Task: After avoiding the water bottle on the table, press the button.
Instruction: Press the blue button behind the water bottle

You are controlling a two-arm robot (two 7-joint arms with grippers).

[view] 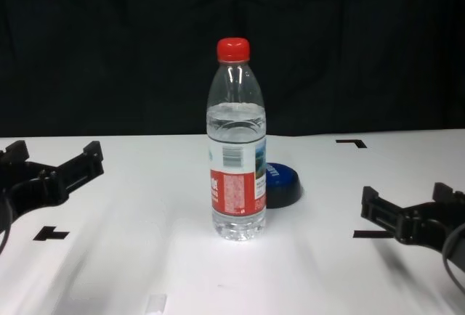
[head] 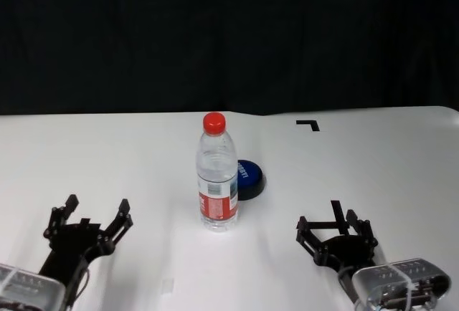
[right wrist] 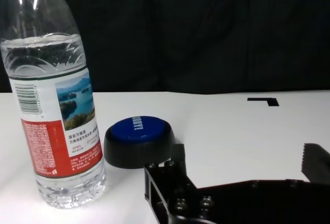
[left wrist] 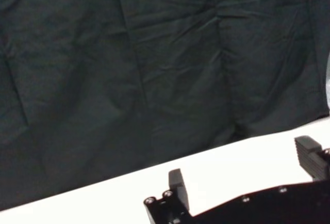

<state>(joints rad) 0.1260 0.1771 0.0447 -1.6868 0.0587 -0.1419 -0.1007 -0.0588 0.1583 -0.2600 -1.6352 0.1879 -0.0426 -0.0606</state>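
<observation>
A: Head view. The bottle (head: 217,173) stands upright mid-table (head: 401,168); the button (head: 249,179) lies just behind it, toward the robot's right, its near-left part hidden by the bottle. The left gripper (head: 90,219) and right gripper (head: 333,231) rest low near the front edge, both spread wide and holding nothing.

B: Best approach?

A: Judged from here, the right gripper is better placed: swing in from the right, clear of the bottle, then press straight down on the dome.

B: Left wrist view?

A: Mostly two fingers (left wrist: 178,185), bare table and dark curtain; a sliver of the bottle shows at the right edge.

A: Right wrist view. Button (right wrist: 138,141) fully visible beside the bottle (right wrist: 51,105), whether touching it is unclear; bottle cap cut off.

A: Chest view. Bottle (view: 237,148) covers the button's (view: 283,184) left side; grippers (view: 51,173) (view: 410,217) are partly cropped.
</observation>
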